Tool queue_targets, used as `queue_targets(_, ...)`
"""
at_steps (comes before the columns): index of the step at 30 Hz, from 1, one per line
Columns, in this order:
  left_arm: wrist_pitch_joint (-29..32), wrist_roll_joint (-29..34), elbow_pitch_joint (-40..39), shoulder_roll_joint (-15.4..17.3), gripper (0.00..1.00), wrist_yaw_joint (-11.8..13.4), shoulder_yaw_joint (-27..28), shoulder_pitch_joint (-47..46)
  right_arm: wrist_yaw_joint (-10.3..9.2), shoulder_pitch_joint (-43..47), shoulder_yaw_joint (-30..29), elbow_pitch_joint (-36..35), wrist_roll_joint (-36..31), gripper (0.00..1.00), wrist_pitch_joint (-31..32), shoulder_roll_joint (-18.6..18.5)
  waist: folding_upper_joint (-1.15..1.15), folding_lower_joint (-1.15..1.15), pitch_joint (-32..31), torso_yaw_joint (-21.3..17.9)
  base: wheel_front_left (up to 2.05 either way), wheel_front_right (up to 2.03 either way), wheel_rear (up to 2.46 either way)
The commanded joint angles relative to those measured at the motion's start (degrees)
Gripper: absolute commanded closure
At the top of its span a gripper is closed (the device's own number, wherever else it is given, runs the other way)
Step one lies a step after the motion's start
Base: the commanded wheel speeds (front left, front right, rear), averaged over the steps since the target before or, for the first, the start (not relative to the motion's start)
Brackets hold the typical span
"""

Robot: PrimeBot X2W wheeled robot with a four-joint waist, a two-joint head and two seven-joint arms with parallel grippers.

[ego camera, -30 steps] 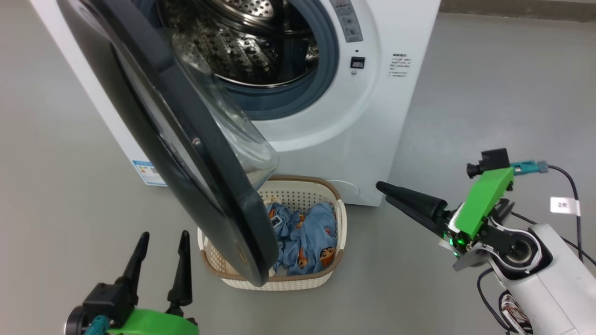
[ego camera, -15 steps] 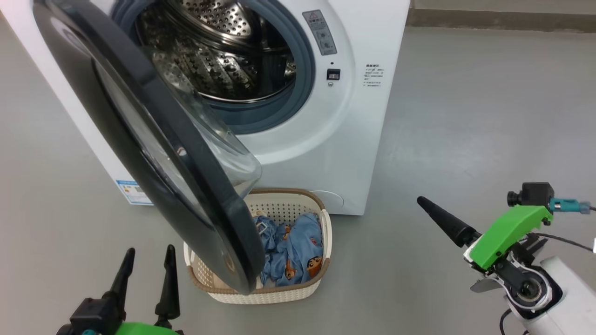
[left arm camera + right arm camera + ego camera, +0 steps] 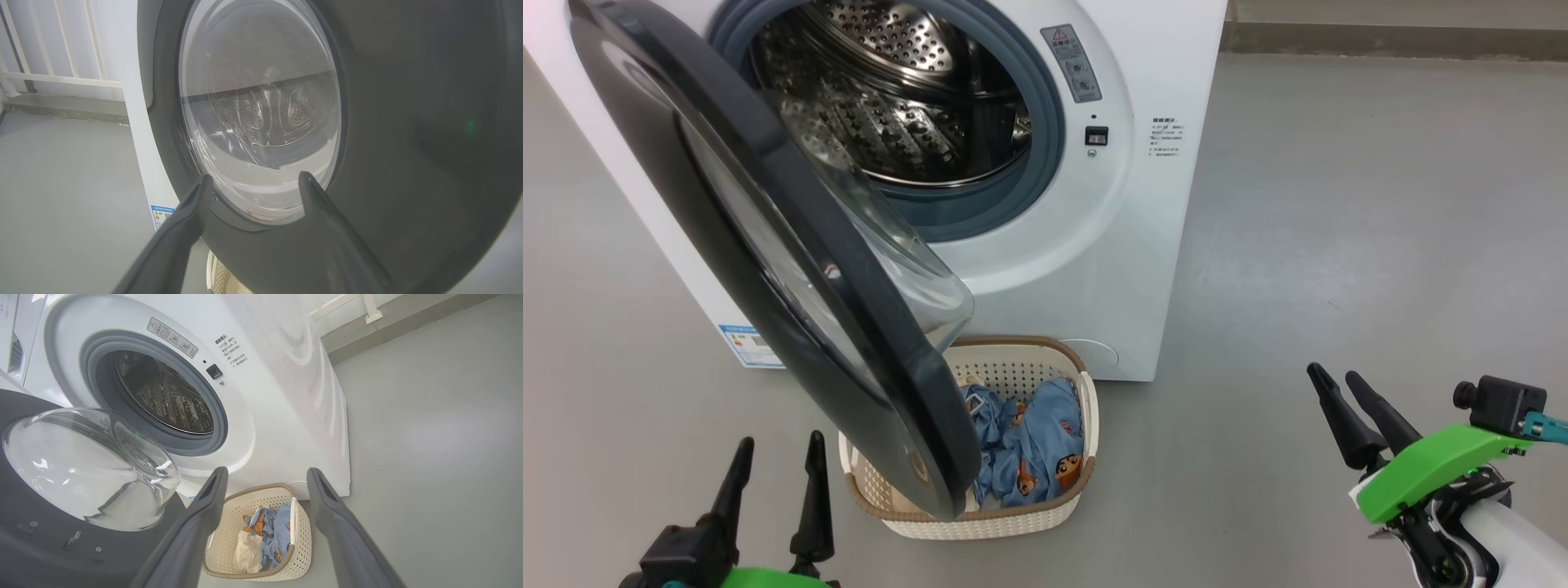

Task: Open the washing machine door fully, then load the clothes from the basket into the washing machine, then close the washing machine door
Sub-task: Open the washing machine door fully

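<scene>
Washing machine: a white front-loader [image 3: 1152, 269] was seen standing on the grey floor [image 3: 1339, 204], with its steel drum [image 3: 907, 98] exposed inside a grey-blue gasket [image 3: 1045, 155].
Door: the round black door [image 3: 768, 245] was found swung out on the machine's left side, only partly open, with its clear glass bowl [image 3: 915, 278] bulging toward the drum.
Door edge: in the head view its lower rim was seen hanging over the left part of the basket, so that this part was hidden.
Basket: the cream perforated basket [image 3: 980, 527] with a brown rim was placed on the floor just in front of the machine, below the drum opening.
Clothes: light blue printed garments [image 3: 1033, 441] were bundled inside the basket; a cream-white piece [image 3: 247, 553] was seen among them in the right wrist view.
Left fingers: the left fingers [image 3: 810, 490] were held wide apart with nothing between them, at the lower left of the head view, pointing up, beside the basket and apart from it.
Left wrist view: the door's outer face was seen close ahead, with both fingertips framed against the lower rim of the window; contact could not be judged there.
Right fingers: the right fingers [image 3: 1342, 420] were spread wide and nothing was held, well to the right of the basket and the machine.
Right wrist view: the basket was seen framed between the two fingers, near but apart.
Sticker: a small blue label [image 3: 743, 345] was noted at the machine's lower left corner.
</scene>
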Motion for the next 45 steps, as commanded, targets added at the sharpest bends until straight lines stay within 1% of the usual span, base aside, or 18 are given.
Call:
queue_targets(1,-0.4,0.5,-1.7,1.0,0.00,0.0,2.0,-0.1,0.33,0.0,1.4,-0.1,-2.4,0.00,-1.4,-1.8,0.00,0.00,0.0,-0.1,0.00,0.00,0.00)
queue_targets(3,-0.4,0.5,-1.7,1.0,0.00,0.0,2.1,-0.1,0.33,0.1,0.9,0.8,-4.0,0.00,-1.7,-1.8,0.00,0.00,-0.1,-0.1,0.00,0.00,0.00)
queue_targets(8,-0.4,0.5,-1.8,0.9,0.00,0.0,2.4,0.0,0.33,2.4,-6.1,0.4,-12.4,0.00,-1.8,0.0,0.00,0.00,-0.1,-0.2,0.00,0.00,0.00)
queue_targets(9,-0.4,0.5,-1.8,0.9,0.00,0.0,2.4,0.0,0.33,2.4,-6.1,0.4,-12.4,0.00,-1.8,0.0,0.00,0.00,-0.1,-0.2,0.00,0.00,0.00)
queue_targets(10,-0.4,0.5,-1.7,0.9,0.00,0.0,2.4,0.0,0.33,3.1,-7.4,0.2,-14.3,0.00,-1.8,0.5,0.00,0.00,-0.1,-0.2,0.00,0.00,0.00)
queue_targets(20,-0.4,0.7,-1.8,0.9,0.00,0.0,2.6,-0.2,0.33,9.7,-19.6,-4.7,-30.9,0.00,-1.8,5.6,0.00,0.00,-0.1,-0.1,0.00,0.00,0.00)
queue_targets(24,-0.4,0.7,-1.8,0.9,0.00,0.0,2.5,-0.3,0.33,11.9,-22.7,-6.5,-36.0,0.00,-1.8,7.4,0.00,0.00,0.0,0.0,0.00,0.00,0.00)
queue_targets(34,-0.4,0.8,-1.8,0.8,0.00,0.0,2.5,-0.2,0.33,15.9,-27.1,-7.0,-42.1,0.00,-1.8,10.1,0.00,0.00,-0.1,0.1,0.00,0.00,0.00)
queue_targets(45,-0.4,0.7,-1.8,0.8,0.00,0.0,2.7,-0.3,0.33,16.7,-28.4,-6.6,-43.1,0.00,-1.8,11.1,0.00,0.00,-0.2,-0.1,0.00,0.00,0.00)
